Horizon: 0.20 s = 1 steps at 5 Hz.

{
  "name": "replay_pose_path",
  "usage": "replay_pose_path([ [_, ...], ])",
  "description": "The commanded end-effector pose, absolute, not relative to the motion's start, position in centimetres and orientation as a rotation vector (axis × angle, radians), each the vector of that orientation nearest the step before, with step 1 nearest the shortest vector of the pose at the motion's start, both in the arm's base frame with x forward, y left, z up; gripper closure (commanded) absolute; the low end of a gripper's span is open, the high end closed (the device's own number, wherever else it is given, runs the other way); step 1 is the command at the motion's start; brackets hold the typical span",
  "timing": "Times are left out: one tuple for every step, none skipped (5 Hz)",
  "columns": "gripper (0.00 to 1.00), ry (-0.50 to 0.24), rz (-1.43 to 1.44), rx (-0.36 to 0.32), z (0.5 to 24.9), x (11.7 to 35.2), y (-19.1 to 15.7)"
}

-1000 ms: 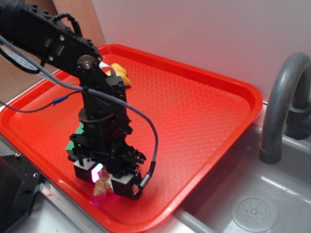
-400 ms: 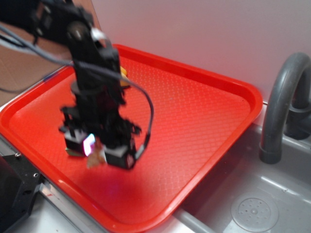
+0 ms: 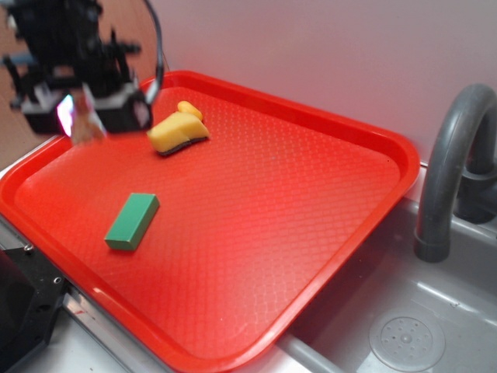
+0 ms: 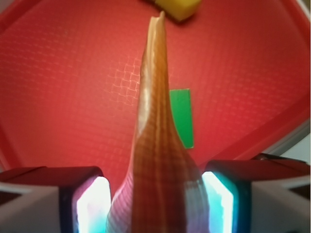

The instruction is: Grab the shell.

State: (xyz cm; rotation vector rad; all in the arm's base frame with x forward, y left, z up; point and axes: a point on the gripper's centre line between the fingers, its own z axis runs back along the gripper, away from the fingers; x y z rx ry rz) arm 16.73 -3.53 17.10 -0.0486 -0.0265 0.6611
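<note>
One shell (image 4: 158,160), clamped between gripper (image 3: 84,118) fingers (image 4: 92,204), held above red tray (image 3: 326,194); green block (image 3: 132,221) and yellow sponge (image 3: 177,132) lie apart below.

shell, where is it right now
The shell is clamped in the hand, held in the air over the tray's far left corner in the exterior view, left of the sponge and beyond the green block.
</note>
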Motion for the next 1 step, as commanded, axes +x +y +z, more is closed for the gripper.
replay_pose_path([
  [1.00, -0.123, 0.633, -0.129, 22.37, 16.11, -2.17],
])
